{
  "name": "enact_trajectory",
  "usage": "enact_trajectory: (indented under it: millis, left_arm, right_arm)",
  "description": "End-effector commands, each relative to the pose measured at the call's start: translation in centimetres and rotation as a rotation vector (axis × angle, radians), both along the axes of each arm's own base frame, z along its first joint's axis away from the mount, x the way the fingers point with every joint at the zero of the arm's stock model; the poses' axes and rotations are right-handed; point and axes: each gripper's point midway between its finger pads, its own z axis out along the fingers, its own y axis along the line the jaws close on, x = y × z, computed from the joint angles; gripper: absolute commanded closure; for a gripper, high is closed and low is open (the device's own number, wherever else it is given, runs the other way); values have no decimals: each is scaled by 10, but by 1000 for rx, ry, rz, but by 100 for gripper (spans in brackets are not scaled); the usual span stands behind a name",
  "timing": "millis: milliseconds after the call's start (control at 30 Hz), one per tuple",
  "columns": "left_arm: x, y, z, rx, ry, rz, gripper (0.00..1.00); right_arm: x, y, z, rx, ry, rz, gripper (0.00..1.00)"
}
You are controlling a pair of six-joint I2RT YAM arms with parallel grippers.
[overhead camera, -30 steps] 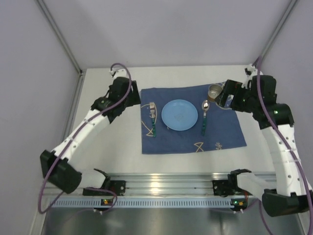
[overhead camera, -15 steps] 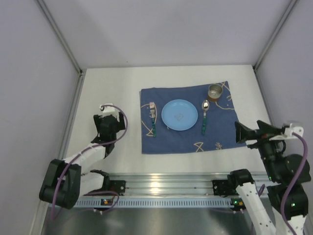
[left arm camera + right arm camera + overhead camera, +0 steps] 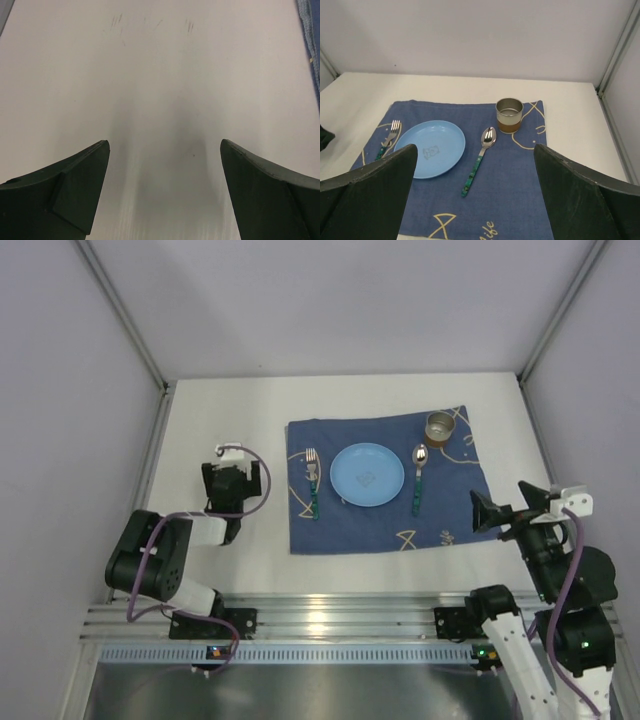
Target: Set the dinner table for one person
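item: place setting for one, on tabletop [image 3: 230, 410], with both arms.

change: a second ago both arms were stretched out over the cloth [image 3: 350, 530], the right hand [image 3: 485, 512] at the cup [image 3: 440, 426] and the left hand [image 3: 164, 150] close to the fork [image 3: 312, 485]. both have since drawn back and folded toward their bases. the cup now stands free, with nothing touching it.

meaning for the task: the setting looks laid and the work looks finished or nearly so; both arms seem to be retiring.

contents, as placed from the right hand:
- spoon [image 3: 479, 160]: straight ahead, bowl pointing away.
- plate [image 3: 431, 148]: ahead and to the left, just beside the spoon.
- fork [image 3: 388, 137]: further left, beyond the plate, tines pointing away.
- cup: ahead, past the spoon's bowl and slightly right, upright, on the cloth's far right corner.
- cloth: under all four, lying flat on the tabletop.

right hand: released, fingers spread wide, grasping nothing. it sits raised at the cloth's near right corner, looking across the setting, its arm folded up over its base.

left hand: released, fingers spread wide, nothing between them. it sits low over bare tabletop, with the cloth's edge well off to its right, its arm folded back tight beside its base.

tabletop: beneath and ahead of both hands, carrying the whole setting.
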Motion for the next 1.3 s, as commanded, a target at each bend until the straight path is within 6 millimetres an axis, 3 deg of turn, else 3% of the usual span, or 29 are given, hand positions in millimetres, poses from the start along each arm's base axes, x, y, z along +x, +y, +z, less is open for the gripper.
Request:
enact_trajectory:
  millis: [0, 233, 300, 333, 367, 467, 500, 567, 600, 633, 700, 833, 933, 1000, 1067, 1100, 1133, 1200, 1267]
  left_arm:
    - [30, -10, 26, -44, -73, -63, 3]
    - [25, -1, 33, -110, -126, -146, 4]
    - [32, 6, 33, -125, -128, -173, 5]
    - [33, 9, 24, -127, -103, -165, 4]
    - [37, 5, 32, -138, -176, -199, 5]
    - [27, 15, 23, -161, -146, -169, 5]
    - [26, 16, 33, -154, -214, -173, 5]
    - [11, 21, 30, -141, -290, -159, 2]
    - [8, 24, 22, -173, -254, -125, 2]
    - [10, 31, 26, -177, -252, -83, 2]
    - [21, 29, 25, -176, -216, -92, 2]
    - [22, 22, 24, -162, -205, -140, 2]
    - [21, 22, 24, -157, -207, -139, 2]
    - [22, 22, 24, -157, -206, -140, 2]
    - [22, 22, 24, -157, -207, -139, 2]
    - [22, 22, 24, -156, -208, -139, 2]
    - [21, 22, 23, -157, -204, -139, 1]
    - [22, 21, 24, -157, -206, -142, 1]
    - [22, 22, 24, -157, -206, -140, 1]
  right_arm:
    - [10, 11, 3, -61, -6, 55, 0]
    - [26, 30, -6, -67, 24, 149, 0]
    - [31, 35, -9, -70, 38, 168, 0]
    - [34, 37, -9, -69, 33, 180, 0]
    - [35, 39, -10, -67, 37, 188, 0]
    - [43, 48, -13, -49, 50, 225, 0]
    - [46, 50, -16, -43, 59, 235, 0]
    - [50, 55, -19, -27, 61, 256, 0]
    - [52, 56, -21, -24, 65, 259, 0]
    - [54, 57, -21, -21, 57, 262, 0]
    - [58, 57, -29, -5, 70, 255, 0]
    - [69, 52, -47, 32, 86, 208, 0]
    - [80, 54, -88, -7, 164, 211, 0]
    - [91, 49, -98, -48, 156, 177, 0]
    - [104, 28, -120, -67, 175, 49, 0]
    - [112, 19, -116, -66, 131, -7, 0]
    - [116, 5, -134, -83, 153, -88, 0]
    - [128, -7, -144, -92, 156, -153, 0]
    - [134, -10, -169, -128, 192, -160, 0]
